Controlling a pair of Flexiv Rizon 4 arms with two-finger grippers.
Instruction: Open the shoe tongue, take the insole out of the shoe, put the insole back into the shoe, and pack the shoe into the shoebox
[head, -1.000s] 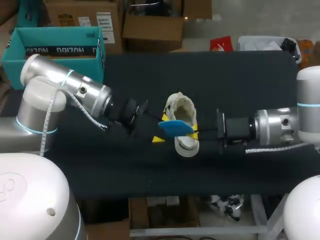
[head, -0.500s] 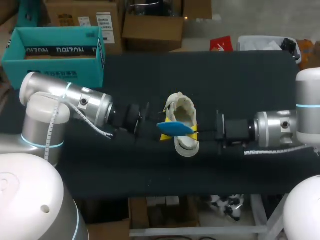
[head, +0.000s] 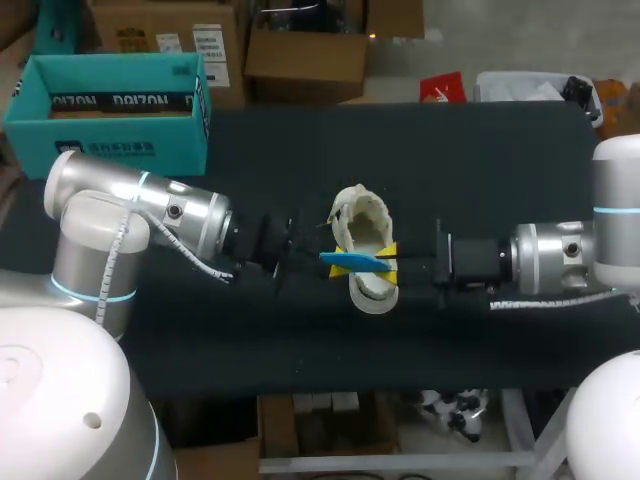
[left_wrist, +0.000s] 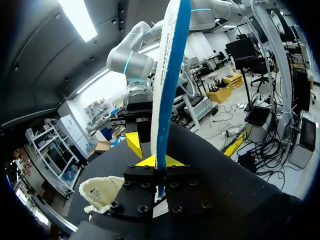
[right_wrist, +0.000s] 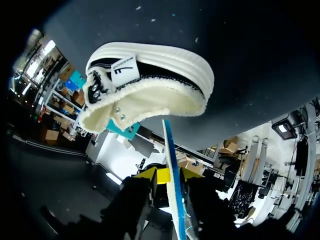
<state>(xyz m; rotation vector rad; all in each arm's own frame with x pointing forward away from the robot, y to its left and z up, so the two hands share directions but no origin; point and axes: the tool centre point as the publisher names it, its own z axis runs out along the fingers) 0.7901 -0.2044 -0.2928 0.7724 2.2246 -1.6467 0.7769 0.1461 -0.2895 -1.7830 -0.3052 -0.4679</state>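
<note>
The left arm (head: 180, 215) and right arm (head: 560, 255) are silver-white with cyan rings, pale cables, black wrists.

A black-covered table (head: 500, 160) carries a cream shoe (head: 365, 225) lying near its middle and an open teal shoebox (head: 110, 130) standing at its far left corner

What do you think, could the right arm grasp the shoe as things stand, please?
Probably not yet. On the right arm the jaws are opening to let go of the blue insole, which the left arm grips, over the shoe. Nothing else blocks the shoe.
</note>
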